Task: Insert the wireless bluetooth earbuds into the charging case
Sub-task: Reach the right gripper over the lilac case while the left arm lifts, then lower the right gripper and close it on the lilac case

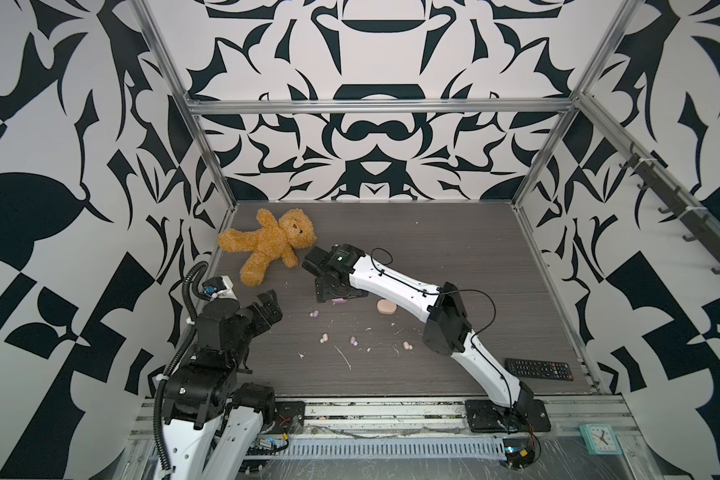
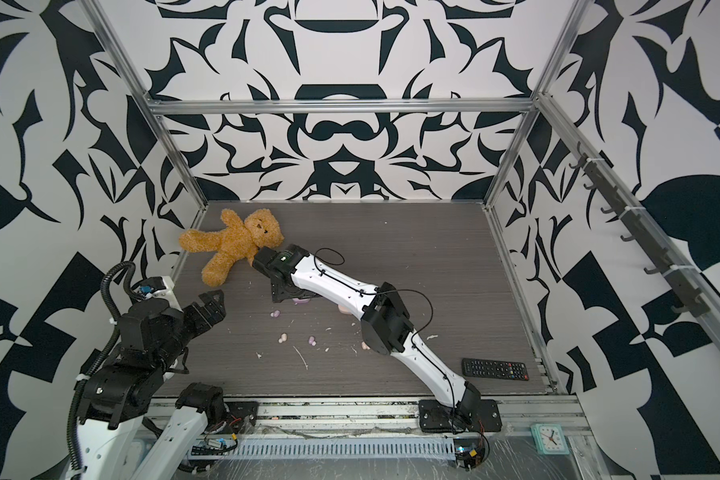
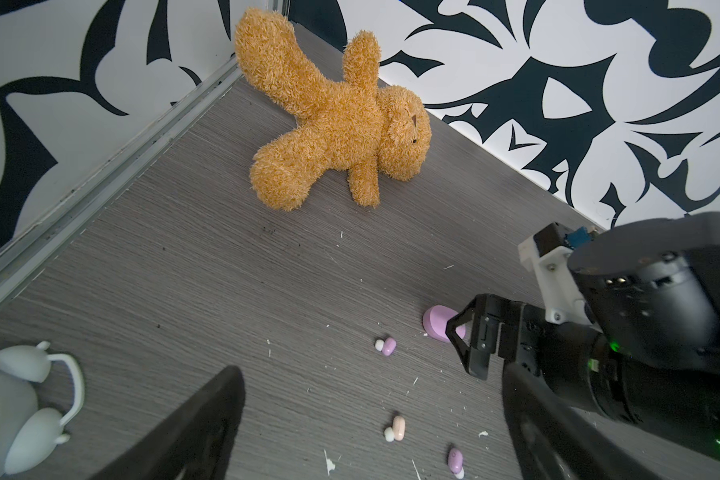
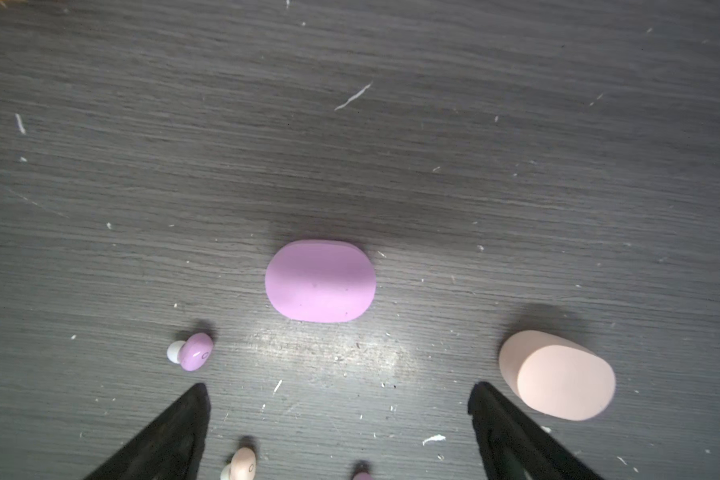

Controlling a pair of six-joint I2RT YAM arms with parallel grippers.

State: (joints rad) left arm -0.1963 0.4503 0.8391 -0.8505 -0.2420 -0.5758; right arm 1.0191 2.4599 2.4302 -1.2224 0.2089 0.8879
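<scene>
1. Black fingers of the right gripper frame the near edge of the right wrist view. They are spread wide, with a peach earbud and the edge of a lilac one showing between them.
2. Just past their tips, the lilac charging case lies flat and closed on the grey table. The gripper hangs over it without touching it.
3. Beside one finger in that view, the peach charging case rests flat on the table, apart from the lilac one.
4. Four earbuds lie loose on the table, none in a case:
   - a lilac earbud near the lilac case
   - a peach earbud and a second lilac earbud nearer the front edge
   - a second peach earbud just beside the right arm's elbow
5. At the table's left side, the left gripper hovers with its fingers wide and empty, well apart from the cases.
6. White scraps are scattered among the earbuds.
7. A teddy bear sprawls in the far left corner.
8. A remote control lies at the front right.
9. A small clock sits on the frame off the table.
</scene>
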